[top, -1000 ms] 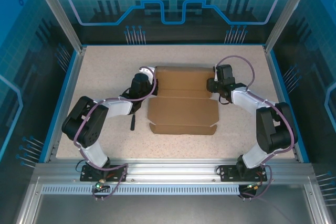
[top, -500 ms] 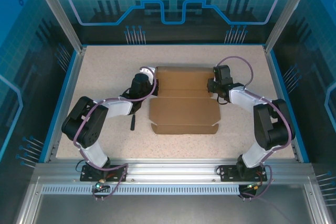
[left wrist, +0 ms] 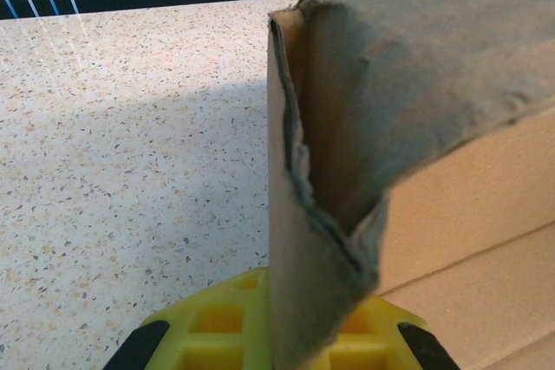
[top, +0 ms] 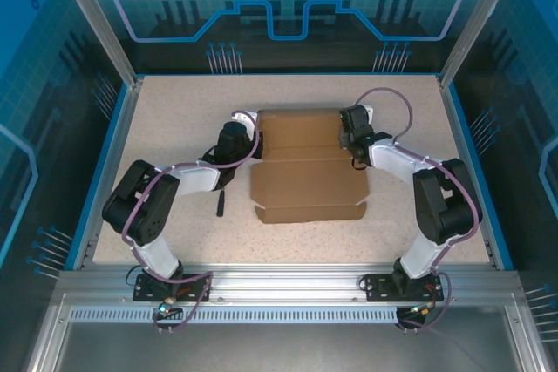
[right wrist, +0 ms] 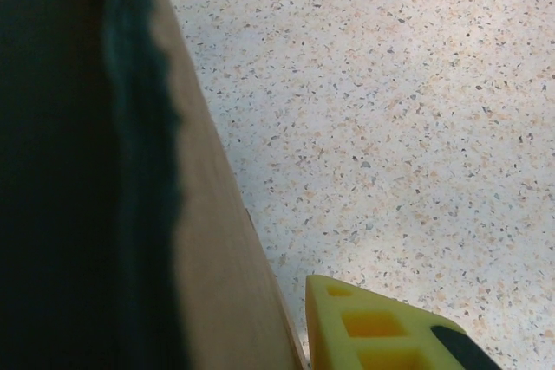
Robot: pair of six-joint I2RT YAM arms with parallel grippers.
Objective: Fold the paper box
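While left hand (top: 245, 120), right hand (top: 350, 131) flank it, paper box (top: 305, 182) on table (top: 174, 106)

The paper box (top: 305, 182) lies mid-table (top: 174, 102), its flat flap toward the near edge. The left gripper (top: 248, 121) is at its far left corner, the right gripper (top: 349, 138) at its far right side. A small tool (top: 221, 204) lies on the table just left of the flap.
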